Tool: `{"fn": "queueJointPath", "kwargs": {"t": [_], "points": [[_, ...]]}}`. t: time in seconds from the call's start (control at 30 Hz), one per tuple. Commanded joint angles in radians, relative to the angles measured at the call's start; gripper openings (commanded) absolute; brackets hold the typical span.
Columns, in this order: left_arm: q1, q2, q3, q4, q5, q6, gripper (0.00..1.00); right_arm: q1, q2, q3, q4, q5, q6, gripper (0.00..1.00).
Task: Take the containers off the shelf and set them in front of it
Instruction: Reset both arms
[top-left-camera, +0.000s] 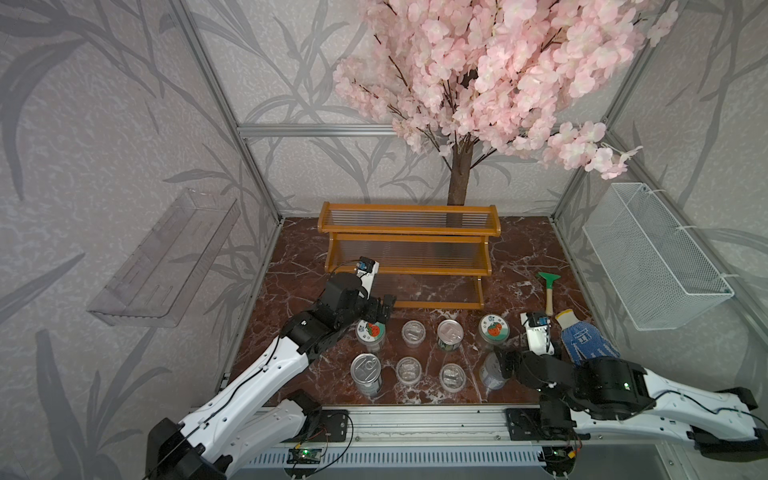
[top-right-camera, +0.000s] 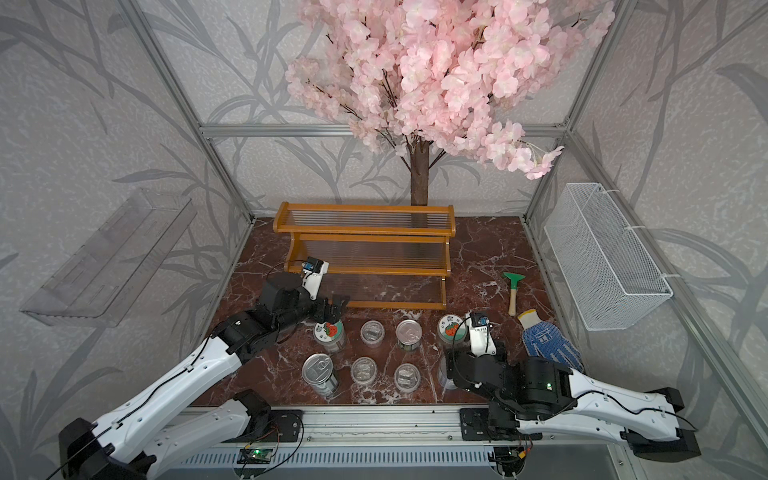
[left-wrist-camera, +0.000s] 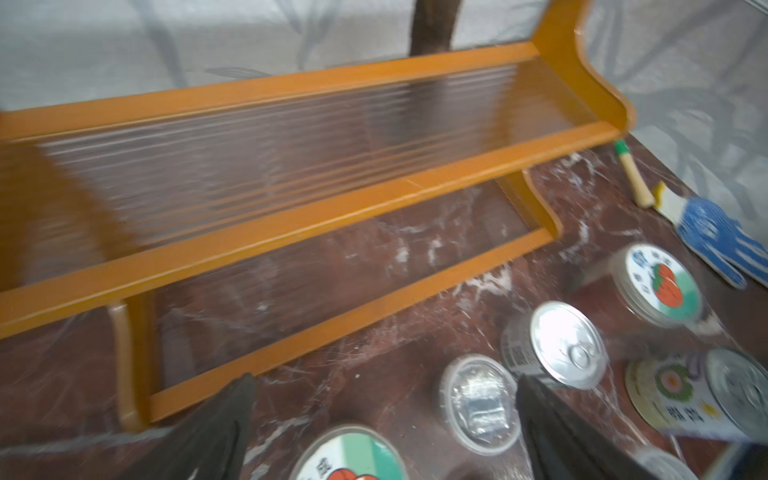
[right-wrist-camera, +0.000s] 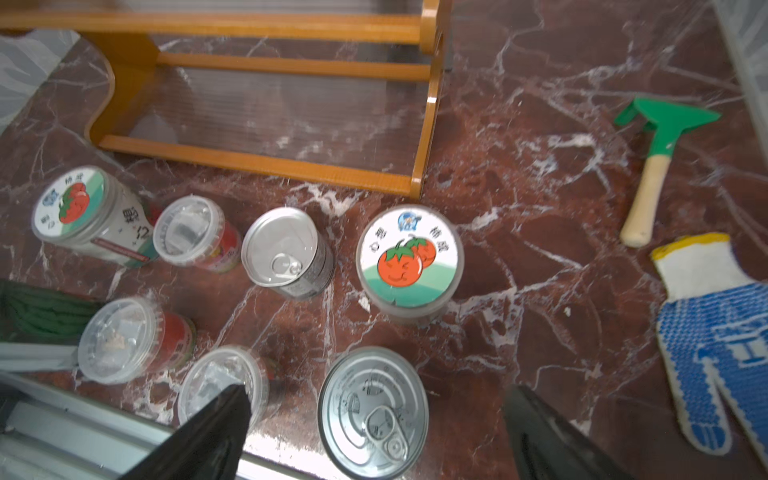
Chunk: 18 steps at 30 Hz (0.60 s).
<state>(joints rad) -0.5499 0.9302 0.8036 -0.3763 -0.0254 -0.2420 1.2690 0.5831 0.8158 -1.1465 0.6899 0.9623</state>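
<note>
The left gripper (left-wrist-camera: 384, 380) and right gripper (right-wrist-camera: 376, 392) gape wide, empty. Eight containers (top-left-camera: 450, 332) stand in rows before the bare shelf (top-left-camera: 407, 237), so nothing seems left to hold.

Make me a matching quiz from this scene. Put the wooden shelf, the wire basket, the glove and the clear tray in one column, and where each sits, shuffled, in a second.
Things
1. orange-brown wooden stepped shelf
2. white wire mesh basket
3. blue-and-white knit glove
4. clear acrylic tray

Places
A. mounted on the right wall
B. mounted on the left wall
C. lying flat beside the green hand hoe
D. standing at the back, tiers bare

Pairs: 1-D, 2-A, 3-C, 4-B
</note>
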Motion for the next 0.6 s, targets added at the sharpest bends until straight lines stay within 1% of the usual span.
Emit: {"fn": "queueJointPath", "kwargs": {"t": [0.0, 0.03, 0.1, 0.13, 0.2, 0.3, 0.37, 0.43, 0.57], "points": [[0.098, -0.044, -0.010, -0.108, -0.193, -0.120, 1.00, -0.253, 0.008, 0.073, 0.105, -0.147, -0.320, 0.99], [0.150, -0.064, -0.032, -0.112, -0.213, -0.128, 1.00, -0.395, 0.011, 0.079, 0.158, -0.276, -0.403, 0.99], [0.247, -0.094, -0.083, -0.085, -0.227, -0.134, 1.00, -0.636, 0.039, 0.080, 0.222, -0.506, -0.519, 0.99], [0.299, -0.093, -0.104, -0.068, -0.226, -0.130, 1.00, -0.747, 0.064, 0.079, 0.247, -0.602, -0.563, 0.99], [0.370, -0.078, -0.132, -0.028, -0.246, -0.124, 1.00, -0.906, 0.089, 0.063, 0.308, -0.721, -0.604, 0.99], [0.461, -0.051, -0.186, 0.098, -0.295, -0.085, 1.00, -1.072, 0.143, 0.028, 0.403, -0.785, -0.703, 0.99], [0.509, -0.008, -0.217, 0.196, -0.308, -0.058, 1.00, -1.173, 0.186, -0.017, 0.504, -0.826, -0.718, 0.99], [0.519, 0.036, -0.259, 0.330, -0.356, -0.013, 1.00, -1.260, 0.214, -0.091, 0.662, -0.832, -0.726, 0.99], [0.531, 0.075, -0.357, 0.622, -0.369, 0.086, 1.00, -1.421, 0.325, -0.236, 0.935, -0.873, -0.754, 0.99]]}}
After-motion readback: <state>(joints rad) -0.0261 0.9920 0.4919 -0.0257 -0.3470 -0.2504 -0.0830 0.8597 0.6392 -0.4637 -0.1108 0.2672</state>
